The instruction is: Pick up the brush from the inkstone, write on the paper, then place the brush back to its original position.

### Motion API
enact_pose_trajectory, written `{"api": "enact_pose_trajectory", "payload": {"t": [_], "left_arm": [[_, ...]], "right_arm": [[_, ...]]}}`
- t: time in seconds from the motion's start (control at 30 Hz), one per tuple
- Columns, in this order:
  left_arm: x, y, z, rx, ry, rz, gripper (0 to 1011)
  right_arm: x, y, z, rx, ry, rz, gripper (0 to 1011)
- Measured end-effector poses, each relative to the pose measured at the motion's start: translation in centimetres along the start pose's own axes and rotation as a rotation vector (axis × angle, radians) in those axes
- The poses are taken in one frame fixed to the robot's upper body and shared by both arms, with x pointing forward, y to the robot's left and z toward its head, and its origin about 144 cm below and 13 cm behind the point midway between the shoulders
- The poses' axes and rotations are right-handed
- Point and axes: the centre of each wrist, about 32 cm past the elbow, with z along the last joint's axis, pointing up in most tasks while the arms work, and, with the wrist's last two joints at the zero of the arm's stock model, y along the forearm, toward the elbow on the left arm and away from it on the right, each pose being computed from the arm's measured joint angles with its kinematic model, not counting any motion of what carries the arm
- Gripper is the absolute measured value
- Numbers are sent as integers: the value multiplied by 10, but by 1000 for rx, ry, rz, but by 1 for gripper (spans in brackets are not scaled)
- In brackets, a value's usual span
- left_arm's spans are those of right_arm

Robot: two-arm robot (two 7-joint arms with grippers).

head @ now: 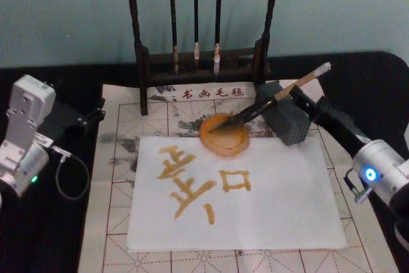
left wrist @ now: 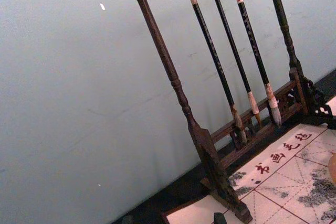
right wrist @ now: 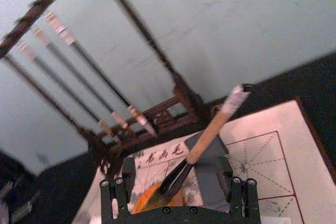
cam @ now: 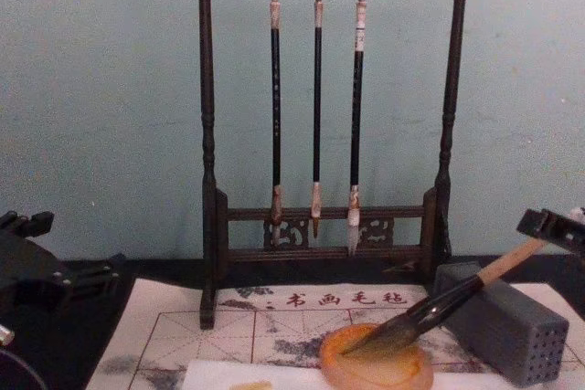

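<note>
Tan-handled brush (head: pixel 281 98) lies ahead of the right pincer (right wrist: pixel 178 195), bristles in the inkstone (head: pixel 225 135); pincer spread apart, empty.

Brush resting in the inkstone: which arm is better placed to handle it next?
Right. The right gripper already sits just behind the brush handle, its fingers open, close to the inkstone. The left gripper is parked off to the left, well away from the brush.
</note>
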Motion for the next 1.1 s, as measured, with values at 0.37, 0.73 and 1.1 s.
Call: {"api": "enact_pose_trajectory", "payload": {"t": [0.37, 0.73, 1.1], "left_arm": [[0, 0, 0, 0, 0, 0, 1001], [0, 0, 0, 0, 0, 0, 1001], [0, 0, 0, 0, 0, 0, 1001]], "right_arm": [[-1, -17, -8, -10, -261, 86, 1000], [5, -21, -22, -15, -496, 145, 1000], [11, -19, -29, -54, -654, 178, 1000]]}}
